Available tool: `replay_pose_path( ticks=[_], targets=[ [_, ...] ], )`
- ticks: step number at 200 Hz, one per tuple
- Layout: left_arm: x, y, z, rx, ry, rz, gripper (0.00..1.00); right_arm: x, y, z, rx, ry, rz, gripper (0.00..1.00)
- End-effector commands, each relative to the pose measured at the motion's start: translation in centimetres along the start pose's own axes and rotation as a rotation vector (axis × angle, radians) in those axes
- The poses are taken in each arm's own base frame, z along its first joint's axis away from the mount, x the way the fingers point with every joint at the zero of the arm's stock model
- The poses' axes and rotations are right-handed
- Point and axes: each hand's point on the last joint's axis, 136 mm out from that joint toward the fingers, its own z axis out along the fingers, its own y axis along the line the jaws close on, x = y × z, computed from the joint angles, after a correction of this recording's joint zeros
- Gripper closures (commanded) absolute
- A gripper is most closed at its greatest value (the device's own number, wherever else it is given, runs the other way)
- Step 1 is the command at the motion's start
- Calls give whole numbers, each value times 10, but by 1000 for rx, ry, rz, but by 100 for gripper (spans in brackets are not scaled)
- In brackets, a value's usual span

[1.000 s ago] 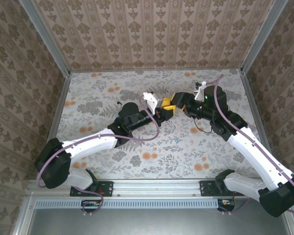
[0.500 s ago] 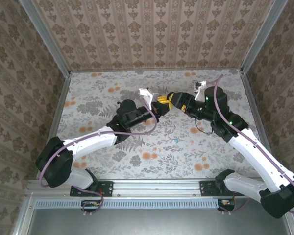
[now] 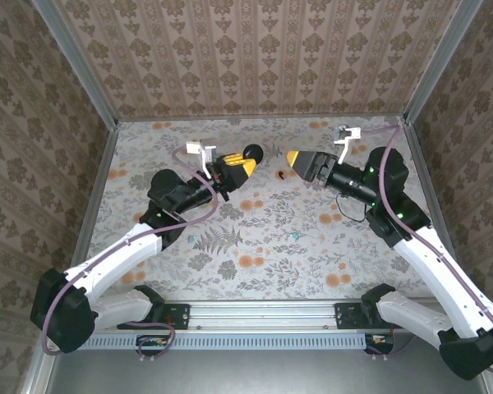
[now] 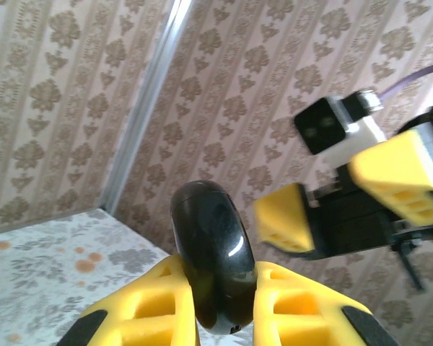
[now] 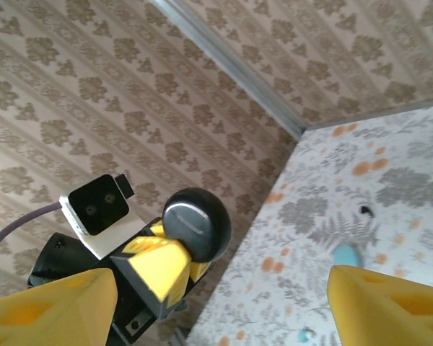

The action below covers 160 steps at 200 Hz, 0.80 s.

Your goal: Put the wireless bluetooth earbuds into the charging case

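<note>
The glossy black round disc [image 4: 211, 249] contrasts with the bright yellow fingers [image 4: 148, 313] of the left pincer [image 4: 220, 292]. The worktop [image 3: 312, 254] carries a grey leaf-and-flower print dotted with orange blooms. The walls [image 3: 255, 57] wear beige damask stripes.

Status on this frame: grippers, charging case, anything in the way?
Left gripper shut on black round disc, raised. Right gripper open, empty. Likely charging case: the black round disc in the left gripper. Nothing lies over it.

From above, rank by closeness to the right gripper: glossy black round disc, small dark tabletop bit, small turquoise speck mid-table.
1. small dark bit, left of the right gripper.
2. black round disc, in the left gripper.
3. turquoise speck, mid-table.
</note>
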Motion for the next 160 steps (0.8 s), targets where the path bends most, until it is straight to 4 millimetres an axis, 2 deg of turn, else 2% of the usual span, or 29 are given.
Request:
replay_pose_path(
  ticks=[1,36,75,110,160],
  targets=[
    [-20,-28,1,119,-21,-58,94,-4,23,8,-174,-15,31,25],
    [-31,-33,5,173,-76,-129,94,2,40,20,-272,9,39,28],
    [-29,-32,11,209,-73,-184,95,6,47,26,-290,14,27,34],
    [-30,-35,12,225,-68,-200,95,5,42,32,-274,9,31,44],
    [-31,-36,13,233,-67,-228,95,6,35,40,-272,5,40,45]
  ],
)
